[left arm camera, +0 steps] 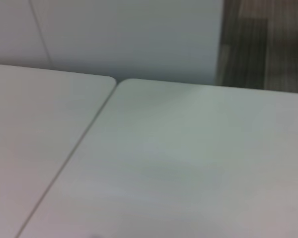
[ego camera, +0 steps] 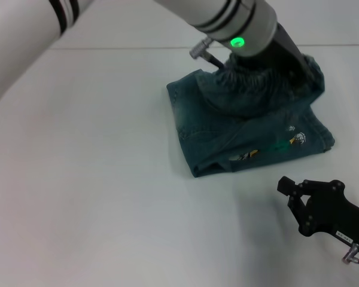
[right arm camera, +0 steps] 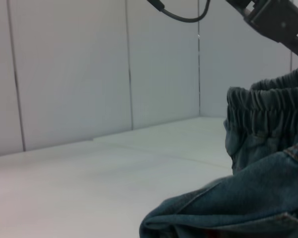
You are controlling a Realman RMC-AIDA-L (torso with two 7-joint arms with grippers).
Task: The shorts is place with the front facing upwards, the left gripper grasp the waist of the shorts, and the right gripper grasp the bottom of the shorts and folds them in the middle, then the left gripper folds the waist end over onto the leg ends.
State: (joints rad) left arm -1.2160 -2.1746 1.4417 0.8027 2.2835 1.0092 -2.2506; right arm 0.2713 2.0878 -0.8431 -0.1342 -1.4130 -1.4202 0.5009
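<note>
Head view, left to right. The white desk (ego camera: 96, 179) lies bare across the left half, with one seam line running along its far side. The left arm enters from the upper left and crosses to the centre-right, its wrist showing a lit green lamp (ego camera: 237, 42). The left tool (ego camera: 287, 63) is sunk into the raised waist (ego camera: 251, 84); its fingers are hidden by arm and cloth, but they are clenched on the waist. The shorts (ego camera: 245, 134) lie right of centre on the desk, already folded lengthwise, with the ruffled elastic band lifted clear of the desk and held over the lower layers. The leg ends (ego camera: 269, 152) lie flat at the right side, one bearing the embroidered player (ego camera: 299, 139). Near the lower right corner, well apart from the shorts, the right tool (ego camera: 291, 192) rests low over the desk, its two black fingers shut and grasping nothing; its white label (ego camera: 344, 237) shows on the body.

Left wrist view: desk surface (left arm camera: 179, 163) and a seam between two panels, with the wall and floor beyond.

Right wrist view: the gathered waist (right arm camera: 263, 106) stands above folded denim, the left arm above it.
</note>
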